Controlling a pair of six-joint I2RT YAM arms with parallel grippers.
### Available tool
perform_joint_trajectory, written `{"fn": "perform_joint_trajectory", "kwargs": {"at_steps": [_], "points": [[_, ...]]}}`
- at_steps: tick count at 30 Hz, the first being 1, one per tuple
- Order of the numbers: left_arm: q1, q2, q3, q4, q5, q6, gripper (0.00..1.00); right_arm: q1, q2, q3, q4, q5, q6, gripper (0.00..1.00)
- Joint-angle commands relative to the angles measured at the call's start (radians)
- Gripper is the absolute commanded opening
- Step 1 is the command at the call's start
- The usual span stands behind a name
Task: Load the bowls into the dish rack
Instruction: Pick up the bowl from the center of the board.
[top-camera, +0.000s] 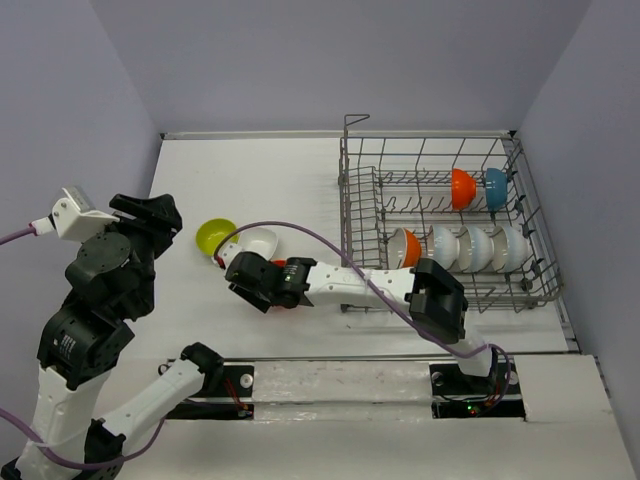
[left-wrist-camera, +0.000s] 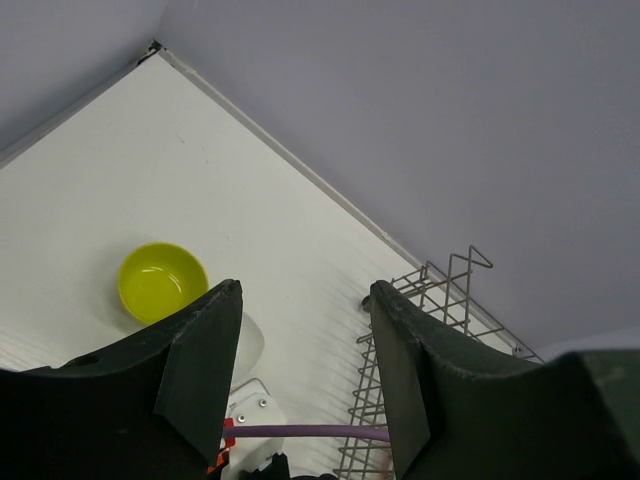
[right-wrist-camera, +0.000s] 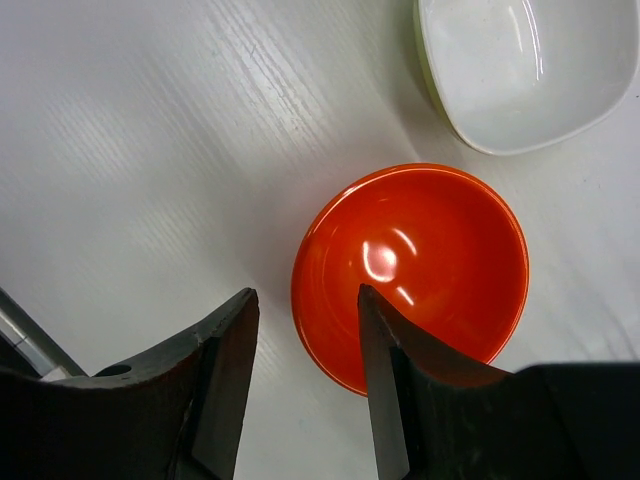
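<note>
Nearest, at the right gripper (right-wrist-camera: 305, 300): stands half apart, astride the 9 o'clock rim of the orange bowl (right-wrist-camera: 420, 260), one finger over the inside, the other outside with bare table (right-wrist-camera: 150, 150) showing beside it; clamps nothing yet. Puts the bowl's centre at 2 o'clock of the finger gap; round, so no long axis to match. Off at 10 o'clock in the top view, at the left gripper (left-wrist-camera: 305, 290): hangs raised, wide apart, empty, the farther arm. Just beyond at 11 o'clock: squarish white bowl (right-wrist-camera: 520, 70), then yellow-green bowl (top-camera: 214, 236). Farthest, at 2 o'clock: dish rack (top-camera: 350, 200), partly loaded.
</note>
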Motion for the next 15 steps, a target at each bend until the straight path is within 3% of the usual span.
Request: {"fn": "perform_joint_trajectory", "kwargs": {"at_steps": [1, 15], "points": [[0.005, 0.001, -0.003, 0.031, -0.041, 0.013, 0.63, 0.006, 0.037, 0.034, 0.035, 0.026, 0.011, 0.50], [0.005, -0.006, 0.026, 0.036, -0.077, 0.024, 0.63, 0.006, 0.066, 0.025, 0.047, 0.017, 0.016, 0.50]]}}
